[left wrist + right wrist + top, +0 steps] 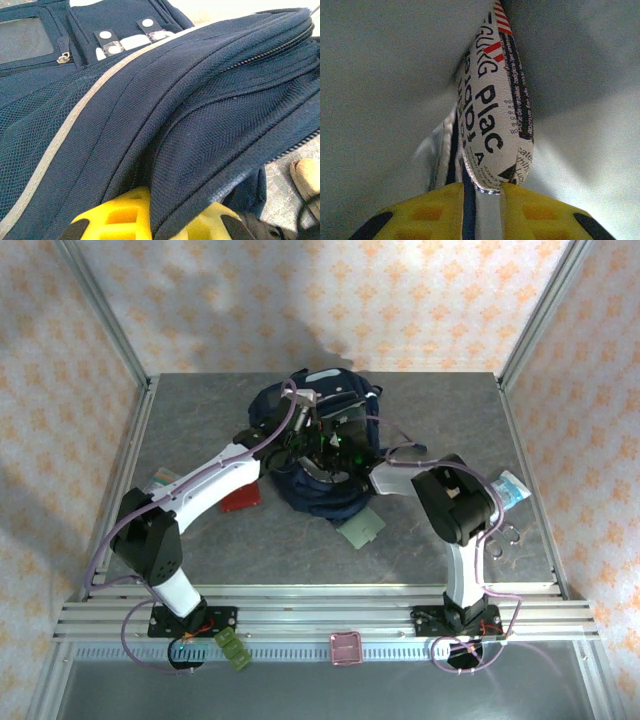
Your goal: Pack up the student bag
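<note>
Top: grey bench [200, 420], patterned walls [330, 300]; student bag [300, 495] lies mid-bench. L wrist: left claw [150, 215] clamped on bag fabric, so lift the mouth wide. R wrist: right claw [482, 195] pinches printed packet [495, 110]; push it deep before release.

Carrier: white packet [495, 115], sealed end between the fingers of the right gripper [487, 192]
Large black print: "Plac"
Line beside it: turned away, unreadable
Upper print: roughly "AUKG", uncertain
Edge print: too small to read
Signs: red slanted stripes at the top, black triangle near the seal
</note>
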You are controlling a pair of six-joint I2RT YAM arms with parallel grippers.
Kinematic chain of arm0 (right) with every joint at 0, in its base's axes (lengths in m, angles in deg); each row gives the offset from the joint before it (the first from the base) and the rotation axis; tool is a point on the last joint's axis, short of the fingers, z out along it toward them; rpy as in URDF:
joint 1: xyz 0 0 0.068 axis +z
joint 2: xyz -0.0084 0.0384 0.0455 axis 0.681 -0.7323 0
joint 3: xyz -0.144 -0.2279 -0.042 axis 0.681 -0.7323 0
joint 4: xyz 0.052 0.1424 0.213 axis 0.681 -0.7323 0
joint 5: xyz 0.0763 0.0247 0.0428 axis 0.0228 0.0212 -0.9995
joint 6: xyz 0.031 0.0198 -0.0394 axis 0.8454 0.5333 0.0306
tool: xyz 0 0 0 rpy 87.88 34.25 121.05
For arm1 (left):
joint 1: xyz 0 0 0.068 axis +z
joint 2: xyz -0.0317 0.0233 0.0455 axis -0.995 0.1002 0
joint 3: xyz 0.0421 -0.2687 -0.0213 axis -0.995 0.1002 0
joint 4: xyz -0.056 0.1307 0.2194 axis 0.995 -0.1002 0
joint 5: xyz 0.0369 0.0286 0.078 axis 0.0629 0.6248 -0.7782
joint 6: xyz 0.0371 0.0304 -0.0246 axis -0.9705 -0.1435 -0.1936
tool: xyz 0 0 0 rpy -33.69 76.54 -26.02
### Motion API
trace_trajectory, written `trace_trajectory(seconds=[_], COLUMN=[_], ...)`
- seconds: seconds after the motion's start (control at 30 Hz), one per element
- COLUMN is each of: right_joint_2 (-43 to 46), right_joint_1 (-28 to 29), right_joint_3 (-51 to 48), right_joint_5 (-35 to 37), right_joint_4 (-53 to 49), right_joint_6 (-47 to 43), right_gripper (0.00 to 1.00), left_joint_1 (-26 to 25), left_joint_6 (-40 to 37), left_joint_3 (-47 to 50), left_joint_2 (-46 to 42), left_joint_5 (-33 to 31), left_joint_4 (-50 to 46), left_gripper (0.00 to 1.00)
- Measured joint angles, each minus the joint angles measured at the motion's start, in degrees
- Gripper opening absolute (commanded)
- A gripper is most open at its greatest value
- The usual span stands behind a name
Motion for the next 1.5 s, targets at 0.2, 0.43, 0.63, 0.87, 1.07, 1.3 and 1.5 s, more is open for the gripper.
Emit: trace_trajectory(seconds=[0.2, 0.43, 0.63, 0.87, 1.07, 1.3, 1.5], right_joint_2=[-0.31, 23.45, 42.36, 47.01, 45.92, 41.18, 40.96], right_joint_1=[-0.83, -0.9, -4.52, -22.12, -30.27, -32.11, -31.78], right_joint_3=[-0.24, -13.62, -16.26, -22.86, -26.99, -27.96, -30.34], right_joint_5=[1.09, 11.26, 25.77, 37.97, 38.95, 34.91, 27.17], right_joint_4=[-0.28, -17.31, -35.08, -50.58, -51.84, -48.33, -46.38], right_joint_6=[-1.9, -11.37, -14.27, -13.77, -16.22, -18.45, -19.5], right_gripper=[0.51, 0.82, 1.0, 1.0, 1.0, 1.0, 0.97], left_joint_1=[-0.31, -0.39, -0.24, -0.2, -0.2, -0.13, -0.09], left_joint_6=[-0.11, -1.57, -2.21, -2.43, -2.4, -2.38, -2.38], left_joint_3=[0.0, 0.0, 0.0, 0.0, 0.0, 0.02, 0.04], left_joint_2=[-0.15, -0.15, -0.15, -0.15, -0.15, -0.15, -0.15], left_joint_5=[-1.11, -3.87, -4.37, -4.17, -3.87, -3.69, -3.5], left_joint_4=[-0.02, -0.04, -0.04, -0.02, -0.02, -0.04, -0.02], left_gripper=[0.0, 0.0, 0.0, 0.0, 0.0, 0.0, 0.0])
